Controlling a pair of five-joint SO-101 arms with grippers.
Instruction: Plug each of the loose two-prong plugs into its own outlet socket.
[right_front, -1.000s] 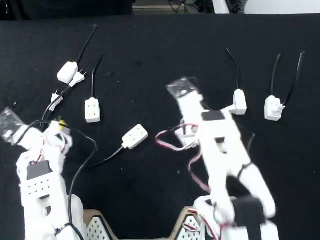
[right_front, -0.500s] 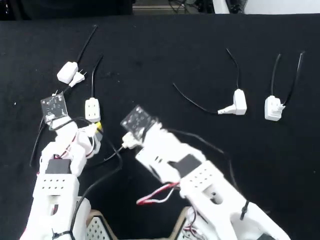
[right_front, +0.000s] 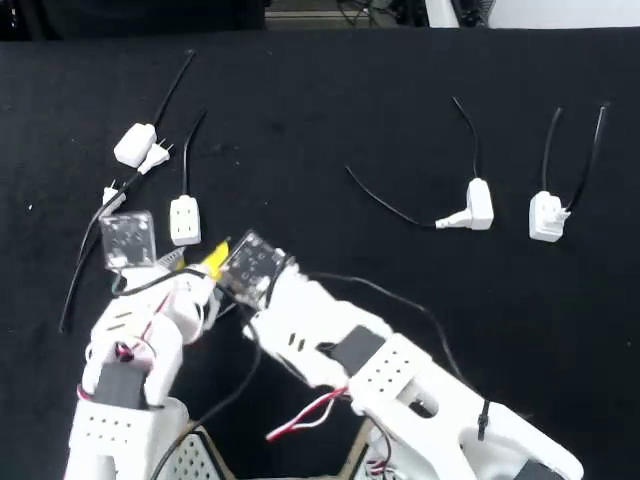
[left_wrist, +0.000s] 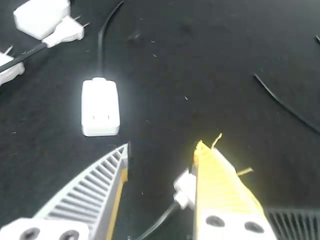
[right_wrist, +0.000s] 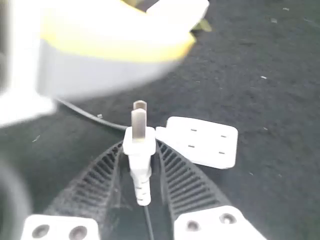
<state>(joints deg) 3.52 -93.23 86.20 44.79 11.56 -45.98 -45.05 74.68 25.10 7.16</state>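
Note:
My right gripper is shut on a white two-prong plug, prongs pointing away from the wrist. A flat white outlet socket lies on the black cloth just past the prongs, slightly to one side and not touching them. My left gripper is open, one finger yellow, and its blurred yellow finger hangs close over the plug. Another outlet socket lies ahead of the left gripper. In the high view both arms' heads meet at centre left, the right arm reaching across from the lower right.
An outlet block and two loose plugs lie at the far left. Two more white pieces on black cords sit at the right. The socket by the held plug lies partly hidden below the yellow finger.
The right arm has swung from the table's centre right over to the left, beside the left arm. The left arm has moved forward and right toward it.

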